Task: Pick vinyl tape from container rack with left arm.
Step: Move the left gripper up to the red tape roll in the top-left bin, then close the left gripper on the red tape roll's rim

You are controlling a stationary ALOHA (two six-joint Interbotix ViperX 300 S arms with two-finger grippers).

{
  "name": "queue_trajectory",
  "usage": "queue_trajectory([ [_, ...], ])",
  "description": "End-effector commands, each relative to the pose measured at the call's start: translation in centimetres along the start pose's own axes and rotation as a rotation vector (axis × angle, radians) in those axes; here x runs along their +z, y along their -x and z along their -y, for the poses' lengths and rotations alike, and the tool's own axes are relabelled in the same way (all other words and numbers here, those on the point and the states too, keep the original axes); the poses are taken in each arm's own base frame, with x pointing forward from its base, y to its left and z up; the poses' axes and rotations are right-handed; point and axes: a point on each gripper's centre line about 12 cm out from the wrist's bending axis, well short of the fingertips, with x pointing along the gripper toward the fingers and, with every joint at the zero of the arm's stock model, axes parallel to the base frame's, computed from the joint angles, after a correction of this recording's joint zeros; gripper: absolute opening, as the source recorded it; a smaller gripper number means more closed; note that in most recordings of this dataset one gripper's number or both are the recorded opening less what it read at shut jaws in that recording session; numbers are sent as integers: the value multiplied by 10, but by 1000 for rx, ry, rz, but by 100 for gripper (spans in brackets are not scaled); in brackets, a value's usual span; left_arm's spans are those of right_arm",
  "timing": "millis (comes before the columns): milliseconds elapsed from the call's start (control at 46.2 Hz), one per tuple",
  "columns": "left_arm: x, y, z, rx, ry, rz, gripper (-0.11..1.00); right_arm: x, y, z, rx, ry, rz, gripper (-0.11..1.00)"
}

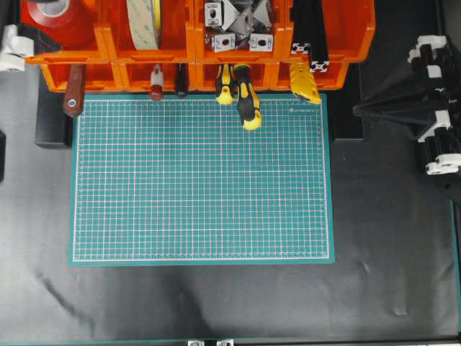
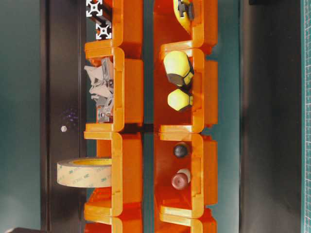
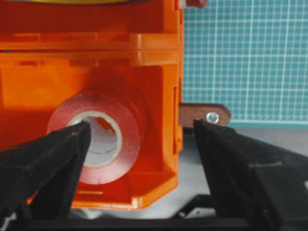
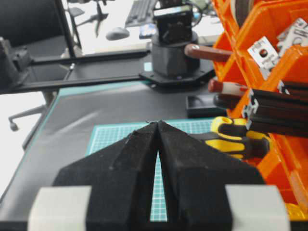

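Left gripper [image 3: 139,144] hung with jaws spread wide, straddling the front of an end bin of the container rack [image 3: 96,53] without touching the vinyl tape [image 3: 98,137], which lay inside that bin, white core facing outward. Right gripper [image 4: 158,126] held its jaws together over the dark surface to the right of the cutting mat [image 1: 202,180]

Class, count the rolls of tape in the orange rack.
2: a red roll in the top left bin, and a beige roll standing in the next bin. Others may be hidden.
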Motion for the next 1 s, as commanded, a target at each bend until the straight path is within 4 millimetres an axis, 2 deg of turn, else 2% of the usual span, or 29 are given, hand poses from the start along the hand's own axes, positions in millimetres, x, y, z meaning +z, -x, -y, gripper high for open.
queue_trajectory([
  [0, -2, -1, -4, 9, 12, 1, 81, 16, -1, -3, 13, -3, 45, -1],
  [390, -12, -18, -5, 4, 24, -45, 81, 16, -1, -5, 22, -2, 41, -1],
  [758, -12, -25, -8, 10, 31, -38, 80, 14, -2, -5, 21, -1, 38, -1],
  [974, -12, -24, -8, 10, 32, -38, 74, 14, -3, -5, 21, -2, 38, -1],
])
